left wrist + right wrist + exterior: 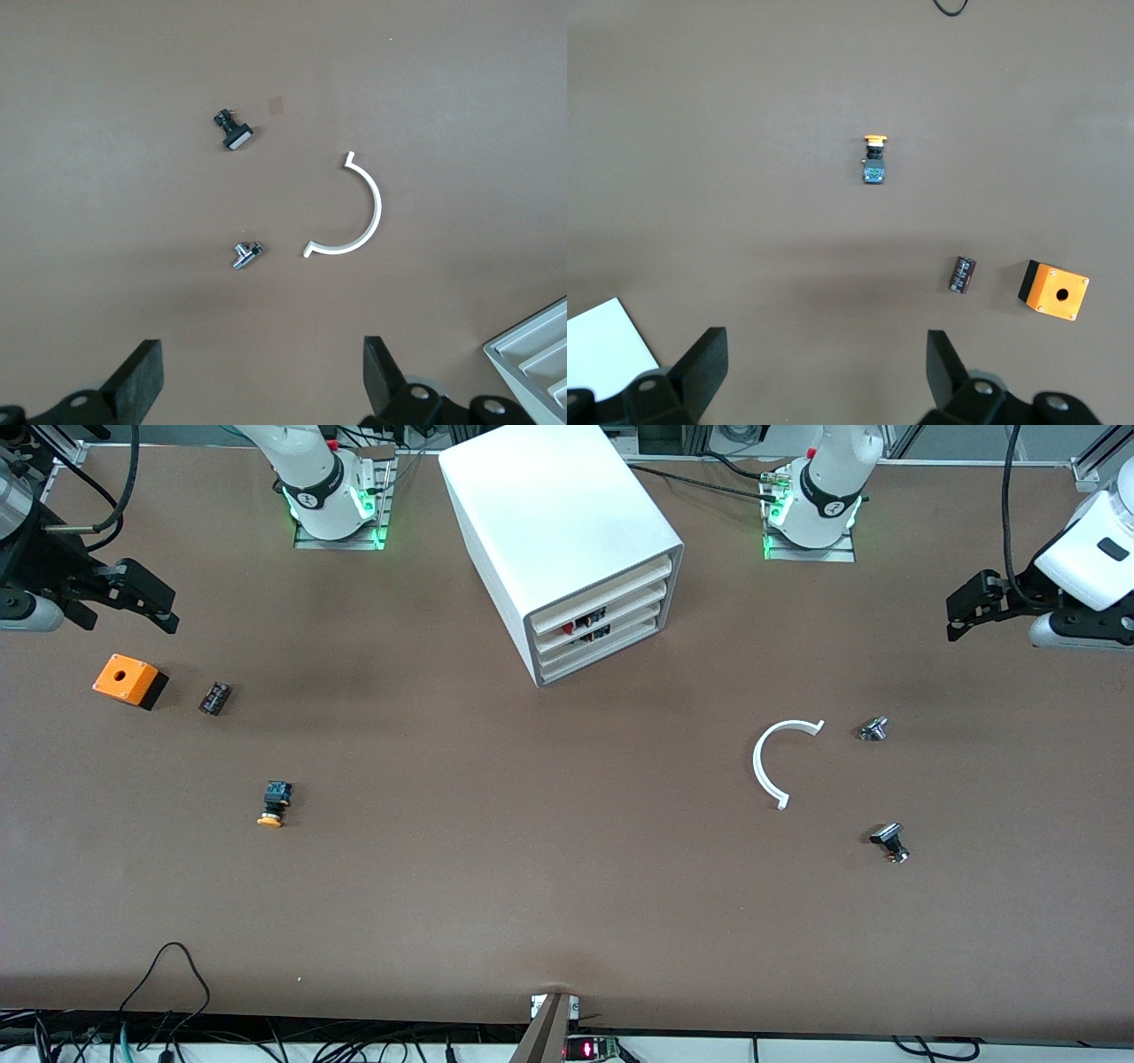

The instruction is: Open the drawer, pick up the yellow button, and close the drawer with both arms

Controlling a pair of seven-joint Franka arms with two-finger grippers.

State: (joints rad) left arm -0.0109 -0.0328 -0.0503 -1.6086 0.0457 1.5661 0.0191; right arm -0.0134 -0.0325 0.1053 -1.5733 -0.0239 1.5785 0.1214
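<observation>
Presently, as catalogued across the front view from the right arm's end to the left arm's end:
Right gripper point(151, 607): hung in the air over the table's edge at the right arm's end, above the orange box; fingers point(700, 363) spread wide, nothing between them.
Orange box point(129, 680): square, with a hole in its top and a black base; on the table point(532, 868).
Small dark cylinder point(214, 698): lay just beside the orange box, toward the cabinet.
Button point(274, 803): on the bare table, lying on its side, orange-yellow cap toward the front camera; nearer to that camera than the box and the cylinder; well apart from the cabinet; untouched.
Cabinet point(554, 531): white, boxy, between the two arm bases, turned at an angle; four tray drawers.
Drawer point(611, 589): topmost of the four; flush with the others, shut.
White curved strip point(767, 757): a half-ring, flat on the table.
Metal part point(873, 730): small, beside the strip.
Black-capped button point(889, 841): nearer to the front camera than the metal part.
Left gripper point(966, 615): in the air over the table's left-arm end; fingers point(383, 372) parted, empty.
</observation>
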